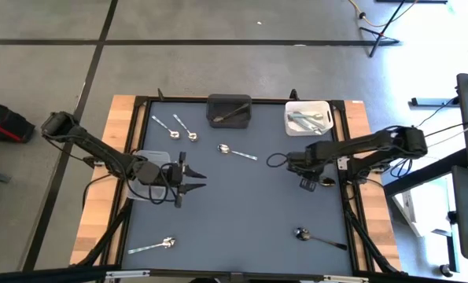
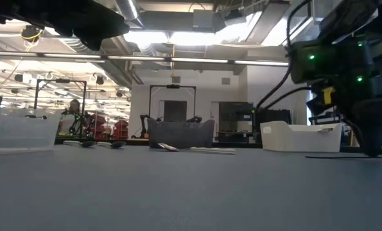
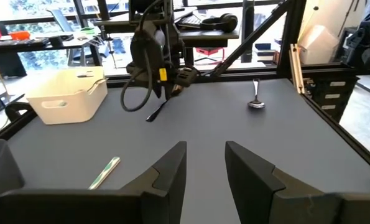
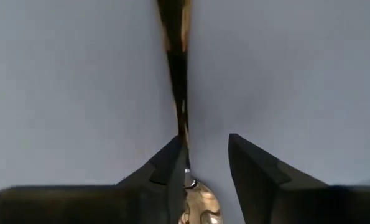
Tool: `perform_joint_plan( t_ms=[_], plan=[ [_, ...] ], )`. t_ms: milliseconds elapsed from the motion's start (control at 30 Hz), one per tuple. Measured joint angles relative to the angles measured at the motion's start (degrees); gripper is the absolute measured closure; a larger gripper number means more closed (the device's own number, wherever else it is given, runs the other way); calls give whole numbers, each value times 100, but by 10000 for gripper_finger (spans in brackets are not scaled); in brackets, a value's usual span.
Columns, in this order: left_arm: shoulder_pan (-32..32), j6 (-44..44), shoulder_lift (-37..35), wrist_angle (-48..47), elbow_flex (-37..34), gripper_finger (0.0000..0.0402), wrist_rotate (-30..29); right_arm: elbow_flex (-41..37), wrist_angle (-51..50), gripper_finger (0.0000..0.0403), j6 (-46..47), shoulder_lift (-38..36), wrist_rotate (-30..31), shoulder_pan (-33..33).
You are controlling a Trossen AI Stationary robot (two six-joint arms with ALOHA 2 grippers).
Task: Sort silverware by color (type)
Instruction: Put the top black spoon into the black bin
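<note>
Silver spoons lie flat on the grey mat: two (image 1: 165, 127) (image 1: 185, 128) near the far left, one (image 1: 235, 151) mid-table, one (image 1: 155, 245) near the front. A dark spoon (image 1: 320, 238) lies front right. Another dark spoon (image 1: 322, 181) lies under my right gripper (image 1: 309, 183), which points down, open. In the right wrist view its fingers stand either side of this spoon's neck (image 4: 183, 134), with the bowl (image 4: 197, 205) below. My left gripper (image 1: 193, 179) hovers open at mid-left, touching nothing. My right gripper comes from above with one finger (image 4: 171, 165) close against the dark spoon's neck (image 4: 185, 146), where handle meets bowl, and the other finger apart from it. I cannot tell whether that finger touches. The spoon lies flat on the mat, its handle running away from the fingers.
A black bin (image 1: 229, 108) at the far edge holds a dark utensil. A white bin (image 1: 308, 118) at far right holds silver ones. A clear bin (image 1: 149, 187) sits under my left arm. Black frame rails border the mat; open mat lies in the middle and front.
</note>
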Motion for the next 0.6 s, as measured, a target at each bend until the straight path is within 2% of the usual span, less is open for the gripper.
perform_joint_plan(
  t_ms=[233, 367, 467, 600],
  plan=[
    [-4, -2, 0, -6, 0, 296, 8, 148, 24, 342, -336, 343, -416, -157],
    [-7, -7, 0, -24, 0, 296, 254, 190, 61, 371, -339, 361, -530, -155],
    [-7, -38, 0, -30, 0, 296, 316, 190, -11, 377, -375, 355, -580, -155],
    [-7, -149, 0, -42, 0, 296, 310, 192, 96, 365, -390, 368, -534, -155]
  ],
)
